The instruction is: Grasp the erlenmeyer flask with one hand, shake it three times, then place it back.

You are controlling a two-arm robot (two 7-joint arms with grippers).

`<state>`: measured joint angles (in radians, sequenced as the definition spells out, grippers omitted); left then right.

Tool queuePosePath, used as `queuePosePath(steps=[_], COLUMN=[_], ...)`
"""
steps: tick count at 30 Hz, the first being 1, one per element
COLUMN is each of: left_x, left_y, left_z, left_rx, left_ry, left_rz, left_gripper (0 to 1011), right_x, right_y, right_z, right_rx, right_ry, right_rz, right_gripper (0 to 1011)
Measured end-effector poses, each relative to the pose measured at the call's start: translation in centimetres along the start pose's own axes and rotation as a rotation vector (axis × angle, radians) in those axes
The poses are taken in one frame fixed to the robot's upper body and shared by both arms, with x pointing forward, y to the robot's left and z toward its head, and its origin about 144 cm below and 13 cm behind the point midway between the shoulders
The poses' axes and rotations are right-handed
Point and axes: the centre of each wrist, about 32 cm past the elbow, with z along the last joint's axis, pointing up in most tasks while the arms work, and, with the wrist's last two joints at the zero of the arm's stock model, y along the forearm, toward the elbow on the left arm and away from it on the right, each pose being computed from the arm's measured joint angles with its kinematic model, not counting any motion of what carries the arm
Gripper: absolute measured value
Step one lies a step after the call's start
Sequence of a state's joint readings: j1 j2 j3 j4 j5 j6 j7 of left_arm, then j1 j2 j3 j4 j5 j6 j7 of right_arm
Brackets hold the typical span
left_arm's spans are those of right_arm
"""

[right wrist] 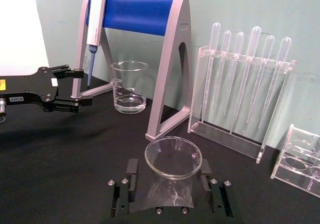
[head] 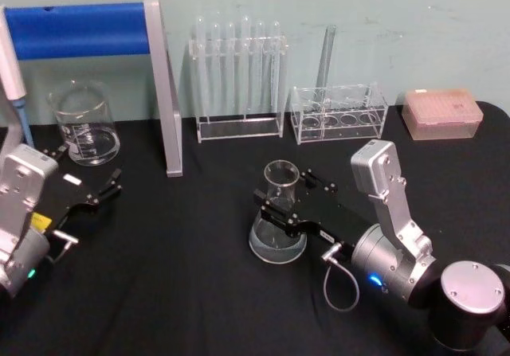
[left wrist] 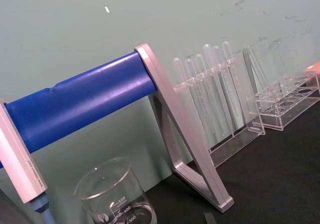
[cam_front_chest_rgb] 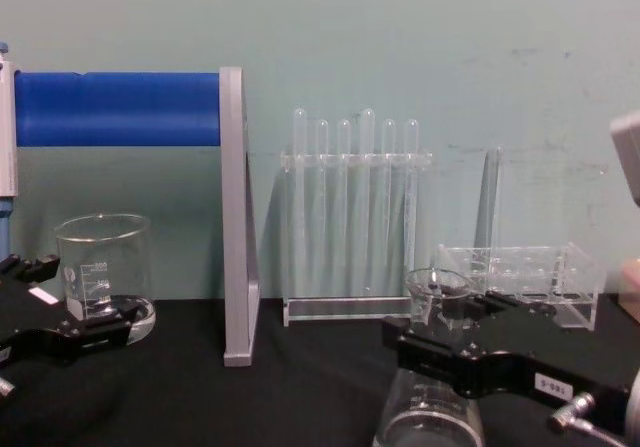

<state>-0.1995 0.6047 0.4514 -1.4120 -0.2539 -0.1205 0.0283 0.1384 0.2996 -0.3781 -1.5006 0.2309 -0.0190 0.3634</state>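
Flask (head: 277, 240) upright mid-table (head: 183, 276), holding little liquid: likely light, rigid, slick, breakable glass. Right claw (head: 284, 187) straddles neck under rim, jaws apart, not clamped. Best hold: neck below flare, firm but gentle. Left claw (right wrist: 74, 89) parked near beaker (head: 84, 125), jaws apart.

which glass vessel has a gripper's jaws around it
The conical erlenmeyer flask, its neck between the right gripper's jaws; the squat beaker stands apart at far left.

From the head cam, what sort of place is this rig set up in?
Probably a chemistry lab bench or a mock-up: a rack of tubes, a glass beaker, a pipette on a blue-barred stand, and the erlenmeyer flask at the right gripper; left gripper sits near the beaker.
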Motion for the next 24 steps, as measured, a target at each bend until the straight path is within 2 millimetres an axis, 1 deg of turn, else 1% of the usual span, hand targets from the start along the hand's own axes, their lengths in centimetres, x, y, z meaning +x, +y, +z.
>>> queuePosePath(steps=[1, 3, 5, 10, 19, 24], left_x=[0.0, 0.0, 0.0, 0.0, 0.0, 0.0], left_y=[0.0, 0.0, 0.0, 0.0, 0.0, 0.0], left_z=[0.0, 0.0, 0.0, 0.0, 0.0, 0.0], left_rx=[0.0, 0.0, 0.0, 0.0, 0.0, 0.0], left_ry=[0.0, 0.0, 0.0, 0.0, 0.0, 0.0], left_rz=[0.0, 0.0, 0.0, 0.0, 0.0, 0.0], left_gripper=[1001, 1001, 1001, 1001, 1001, 1001], right_x=[0.0, 0.0, 0.0, 0.0, 0.0, 0.2], right_y=[0.0, 0.0, 0.0, 0.0, 0.0, -0.54], right_z=[0.0, 0.0, 0.01, 0.01, 0.02, 0.05], right_rx=[0.0, 0.0, 0.0, 0.0, 0.001, 0.002], right_ry=[0.0, 0.0, 0.0, 0.0, 0.001, 0.007], right_rz=[0.0, 0.0, 0.0, 0.0, 0.001, 0.006], right_gripper=[731, 824, 862, 1002, 1003, 1003])
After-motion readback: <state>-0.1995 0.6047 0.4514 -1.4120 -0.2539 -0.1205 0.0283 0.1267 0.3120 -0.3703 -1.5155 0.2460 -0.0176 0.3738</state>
